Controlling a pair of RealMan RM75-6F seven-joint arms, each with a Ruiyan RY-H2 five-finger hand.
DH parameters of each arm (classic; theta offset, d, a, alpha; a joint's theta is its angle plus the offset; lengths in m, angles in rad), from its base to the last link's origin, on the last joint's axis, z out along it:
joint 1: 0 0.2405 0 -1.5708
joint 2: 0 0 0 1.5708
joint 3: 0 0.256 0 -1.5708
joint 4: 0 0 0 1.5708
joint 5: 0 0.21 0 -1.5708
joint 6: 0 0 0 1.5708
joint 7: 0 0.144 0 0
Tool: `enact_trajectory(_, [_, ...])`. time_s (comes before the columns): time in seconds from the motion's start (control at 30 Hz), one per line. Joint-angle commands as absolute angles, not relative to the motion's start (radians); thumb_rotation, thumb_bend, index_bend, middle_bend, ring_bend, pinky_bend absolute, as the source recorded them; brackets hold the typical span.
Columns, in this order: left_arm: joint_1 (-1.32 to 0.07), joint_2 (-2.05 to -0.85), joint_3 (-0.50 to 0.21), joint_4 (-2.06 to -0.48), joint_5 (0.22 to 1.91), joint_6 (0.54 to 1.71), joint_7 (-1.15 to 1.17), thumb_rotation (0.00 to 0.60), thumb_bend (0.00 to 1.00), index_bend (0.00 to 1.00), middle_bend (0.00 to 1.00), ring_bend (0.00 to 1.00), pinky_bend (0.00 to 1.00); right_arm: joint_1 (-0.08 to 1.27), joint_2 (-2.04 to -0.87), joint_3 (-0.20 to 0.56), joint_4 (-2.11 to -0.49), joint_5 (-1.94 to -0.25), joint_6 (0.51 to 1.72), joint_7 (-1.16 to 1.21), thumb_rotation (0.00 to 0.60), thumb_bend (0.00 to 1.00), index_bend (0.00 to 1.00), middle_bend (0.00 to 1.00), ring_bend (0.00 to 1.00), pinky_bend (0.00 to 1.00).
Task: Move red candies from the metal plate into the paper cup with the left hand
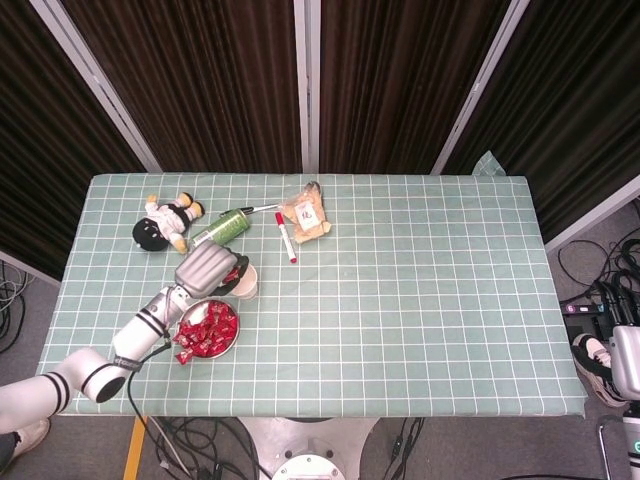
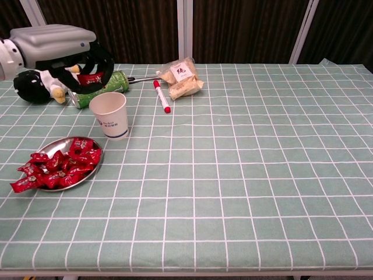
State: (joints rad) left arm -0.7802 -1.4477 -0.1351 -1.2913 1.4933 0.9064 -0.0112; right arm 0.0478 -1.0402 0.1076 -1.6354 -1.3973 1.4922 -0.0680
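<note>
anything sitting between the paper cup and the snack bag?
Yes: the red marker lies on the cloth between the paper cup and the snack bag, nearer the bag. The chest view shows it most clearly; the head view agrees.

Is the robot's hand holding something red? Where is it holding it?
Yes. The left hand holds a red candy in its curled fingers, above the paper cup. Which part of the wrapper it grips cannot be told.

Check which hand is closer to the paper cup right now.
Left. The left hand hovers just above the paper cup, holding a red candy. The right hand sits off the table's far right edge.
</note>
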Motion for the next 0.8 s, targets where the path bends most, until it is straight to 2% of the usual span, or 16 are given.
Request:
enact_trajectory(0.03, [-0.801, -1.474, -0.137, -1.258, 1.465, 0.874, 0.017, 0.600, 0.45, 0.60, 0.67, 0.62, 0.88, 0.046, -1.040, 0.108, -1.632, -1.395, 1.491, -0.063, 0.600, 0.10, 0.00, 0.10, 0.07, 0.18])
enact_trajectory(0.3, [-0.815, -1.490, -0.124, -1.247, 1.429, 0.842, 0.088, 0.600, 0.43, 0.49, 0.59, 0.50, 0.79, 0.048, -1.043, 0.108, -1.620, -1.391, 1.481, -0.044, 0.600, 0.10, 0.00, 0.10, 0.07, 0.18])
enact_trajectory(0.47, [-0.811, -1.474, -0.121, -1.283, 1.393, 0.832, 0.125, 0.600, 0.40, 0.40, 0.49, 0.40, 0.67, 0.046, -1.044, 0.108, -1.615, -1.391, 1.482, -0.035, 0.600, 0.10, 0.00, 0.10, 0.07, 0.18])
enact_trajectory(0.6, [-0.787, -1.455, -0.121, -1.338, 1.403, 0.896, 0.135, 0.600, 0.38, 0.31, 0.39, 0.31, 0.57, 0.048, -1.048, 0.109, -1.611, -1.391, 1.478, -0.031, 0.600, 0.10, 0.00, 0.10, 0.07, 0.18])
enact_trajectory(0.7, [-0.758, -1.430, -0.115, -1.377, 1.431, 0.964, 0.122, 0.600, 0.37, 0.29, 0.37, 0.29, 0.50, 0.051, -1.048, 0.111, -1.610, -1.394, 1.477, -0.028, 0.600, 0.10, 0.00, 0.10, 0.07, 0.18])
enact_trajectory(0.8, [-0.712, -1.395, -0.096, -1.417, 1.458, 1.043, 0.117, 0.600, 0.37, 0.29, 0.37, 0.29, 0.49, 0.054, -1.045, 0.115, -1.609, -1.396, 1.479, -0.027, 0.600, 0.10, 0.00, 0.10, 0.07, 0.18])
